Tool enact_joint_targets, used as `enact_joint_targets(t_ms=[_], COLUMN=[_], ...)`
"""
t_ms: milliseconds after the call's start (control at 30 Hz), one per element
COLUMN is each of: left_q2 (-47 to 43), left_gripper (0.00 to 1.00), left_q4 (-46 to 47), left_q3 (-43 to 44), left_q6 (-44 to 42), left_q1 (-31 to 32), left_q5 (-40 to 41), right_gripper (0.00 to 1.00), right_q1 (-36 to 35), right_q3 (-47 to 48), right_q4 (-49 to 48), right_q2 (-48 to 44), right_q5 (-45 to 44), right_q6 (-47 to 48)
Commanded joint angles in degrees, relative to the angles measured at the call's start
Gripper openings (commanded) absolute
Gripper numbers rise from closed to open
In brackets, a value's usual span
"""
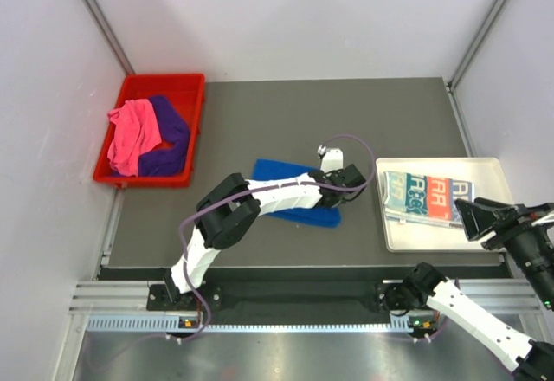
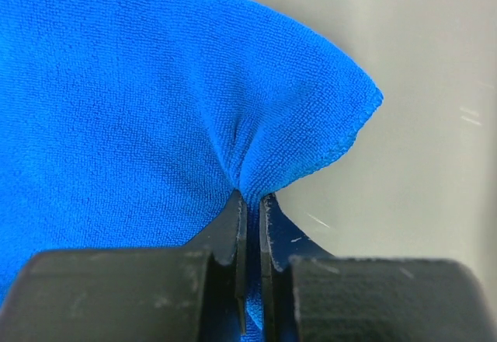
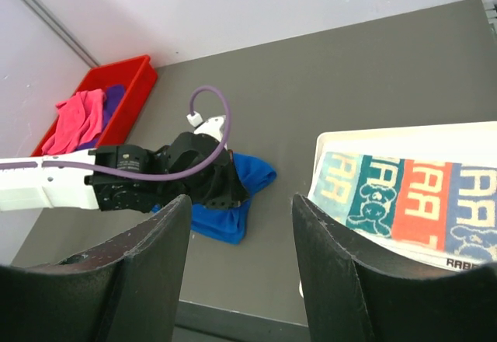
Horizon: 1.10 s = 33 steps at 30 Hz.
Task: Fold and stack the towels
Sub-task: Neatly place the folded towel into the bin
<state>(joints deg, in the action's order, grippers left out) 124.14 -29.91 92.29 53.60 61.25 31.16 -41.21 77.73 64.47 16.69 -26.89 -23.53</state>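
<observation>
A royal blue towel (image 1: 299,208) lies mid-table. My left gripper (image 1: 344,182) is shut on its right edge; in the left wrist view the blue cloth (image 2: 155,109) is pinched and puckered between the closed jaws (image 2: 252,202). It also shows in the right wrist view (image 3: 252,175). A folded towel with teal, orange and blue panels and cream lettering (image 1: 426,197) lies in the white tray (image 1: 485,238). Pink (image 1: 134,134) and purple (image 1: 169,138) towels sit crumpled in the red bin (image 1: 192,95). My right gripper (image 1: 474,216) is open and empty, held above the tray's right side.
The red bin stands at the table's far left and the white tray at the right. The left arm (image 1: 260,197) stretches across the towel. Bare grey table (image 1: 346,113) lies behind the towel. Metal rails run along the near edge.
</observation>
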Motion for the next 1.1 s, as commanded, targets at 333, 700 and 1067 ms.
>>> enact_joint_targets(t_ms=[333,700,1067], left_q2=[-9.44,-10.93,-9.88], left_gripper=[0.0,0.0,0.0], left_q4=[16.64,20.24,22.44], left_q3=[3.16,7.2,13.61], left_q6=[8.0,7.83,9.68], left_q1=[2.38,3.87,5.54], left_q5=[-12.08,-14.37,-18.41], right_gripper=[0.55,0.55,0.55], right_q1=[-0.54,-0.71,-0.8], right_q3=[4.18,5.06,8.13], right_q4=[-0.4,0.05,0.57], right_q2=[2.12,2.3,2.91], right_q5=[-1.93,-2.63,-4.74], right_q6=[2.17,2.52,4.1])
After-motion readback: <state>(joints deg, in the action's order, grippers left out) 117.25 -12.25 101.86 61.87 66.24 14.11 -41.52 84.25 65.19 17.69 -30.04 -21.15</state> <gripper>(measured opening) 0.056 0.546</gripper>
